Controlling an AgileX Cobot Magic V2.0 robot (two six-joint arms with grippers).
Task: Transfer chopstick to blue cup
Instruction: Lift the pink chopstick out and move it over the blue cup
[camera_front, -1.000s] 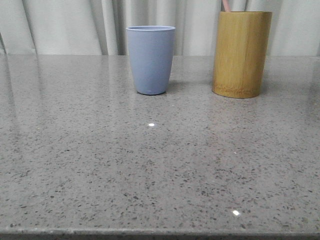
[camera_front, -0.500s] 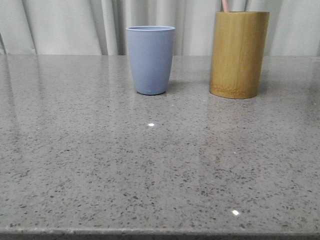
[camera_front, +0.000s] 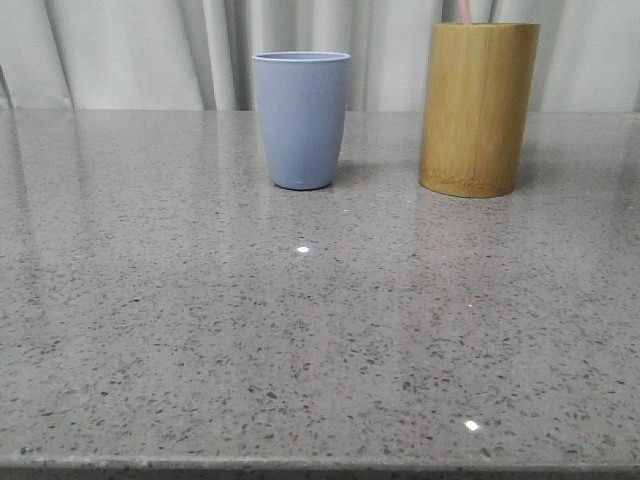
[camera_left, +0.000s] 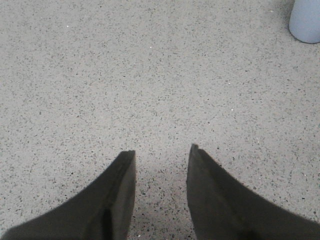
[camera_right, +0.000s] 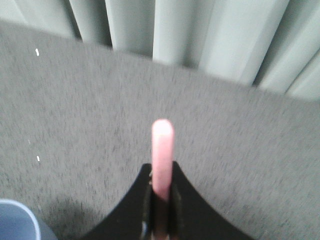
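The blue cup (camera_front: 301, 120) stands upright at the back centre of the table. To its right stands the taller bamboo holder (camera_front: 479, 108). A thin pink chopstick (camera_front: 466, 10) shows just above the holder's rim at the frame's top edge. In the right wrist view my right gripper (camera_right: 162, 167) is shut on the pink chopstick (camera_right: 162, 150), whose rounded end sticks out past the fingertips; the cup's rim (camera_right: 17, 220) shows in a corner. My left gripper (camera_left: 162, 152) is open and empty over bare table, with the blue cup (camera_left: 306, 20) far off. Neither gripper shows in the front view.
The grey speckled tabletop (camera_front: 300, 330) runs from the front edge to pale curtains (camera_front: 130, 50) at the back. The curtains (camera_right: 225, 35) also show in the right wrist view beyond the table's far edge.
The bamboo holder shifted slightly to the left a second ago and has stayed there. The pink chopstick end above its rim has moved to the right.
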